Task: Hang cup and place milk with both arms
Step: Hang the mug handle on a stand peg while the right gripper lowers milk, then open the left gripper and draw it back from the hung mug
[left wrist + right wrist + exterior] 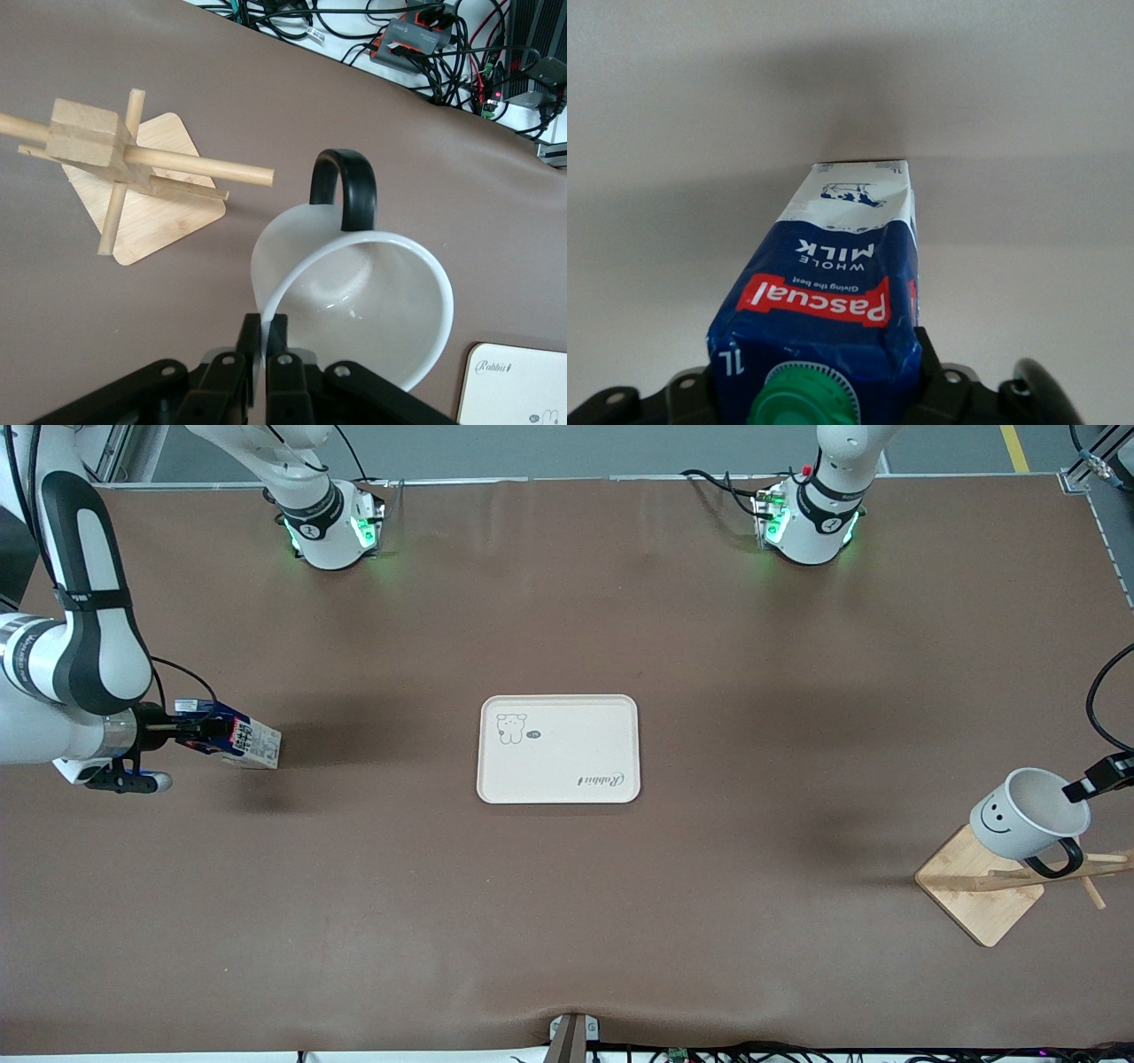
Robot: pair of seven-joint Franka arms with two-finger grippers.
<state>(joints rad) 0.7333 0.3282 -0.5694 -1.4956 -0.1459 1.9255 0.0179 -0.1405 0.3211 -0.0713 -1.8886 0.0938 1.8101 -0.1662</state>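
Left wrist view: left gripper point(264, 341) is seen pinched shut on the cup point(354, 301) rim, one finger inside, one outside. Black loop handle points away from the fingers. The smiley face is not shown here; it is shown only in front view, on the cup point(1028, 813) side. The cup is held tilted over the wooden rack point(983, 886) at the left arm's end of the table; the handle is seen close to a peg, contact cannot be told.

Right wrist view: green cap and blue top of the milk point(828, 301) are seen between the fingers of the right gripper point(824, 390), with "Pascual WHOLE MILK" print and white lower part. Whether it is gripped or loose cannot be told. In front view the milk point(244, 740) is seen tilted at the right arm's end, well apart from the tray point(558, 793) at table centre.
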